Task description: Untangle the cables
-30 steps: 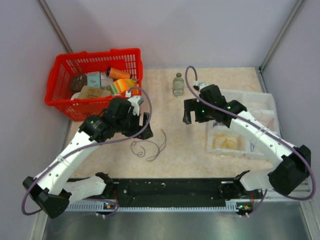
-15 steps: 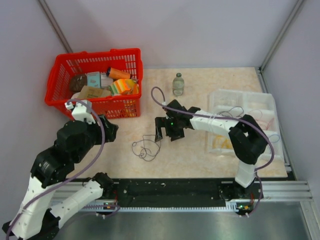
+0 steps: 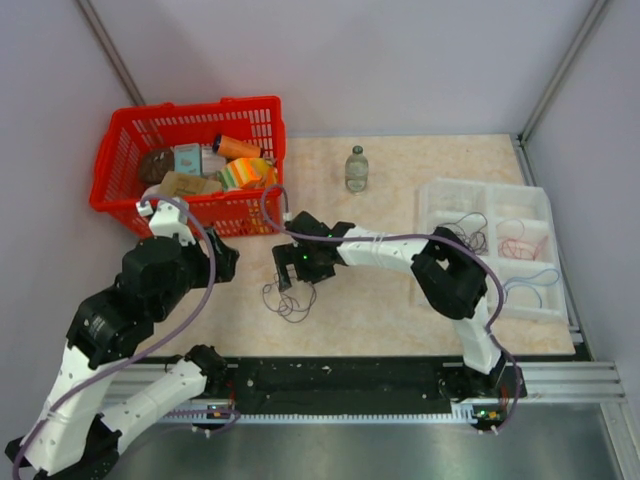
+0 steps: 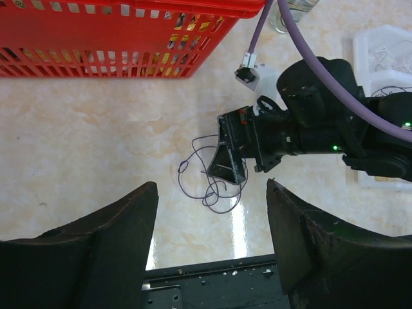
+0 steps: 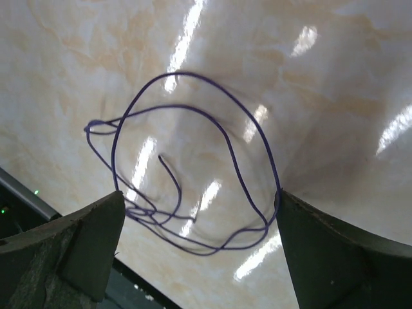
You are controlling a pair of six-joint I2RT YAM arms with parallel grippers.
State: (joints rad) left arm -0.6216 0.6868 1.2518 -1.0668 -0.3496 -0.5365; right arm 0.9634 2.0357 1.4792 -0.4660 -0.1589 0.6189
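**Task judged nearly done.** Sorted cables (image 3: 465,225) lie in a clear tray (image 3: 432,188) well apart from the red basket (image 3: 190,107). One purple tangle (image 3: 290,300) lies on the desk (image 3: 390,310) near the basket's front. The right gripper (image 5: 199,196) holds its jaws wide over the tangle. The left gripper (image 4: 212,193) has open, empty jaws.

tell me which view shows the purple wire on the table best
The right wrist view: the purple wire fills the frame, every loop and its loose end traceable. The top external view shows it only as a small scribble beside the right tool; in the left wrist view that tool covers part of it.
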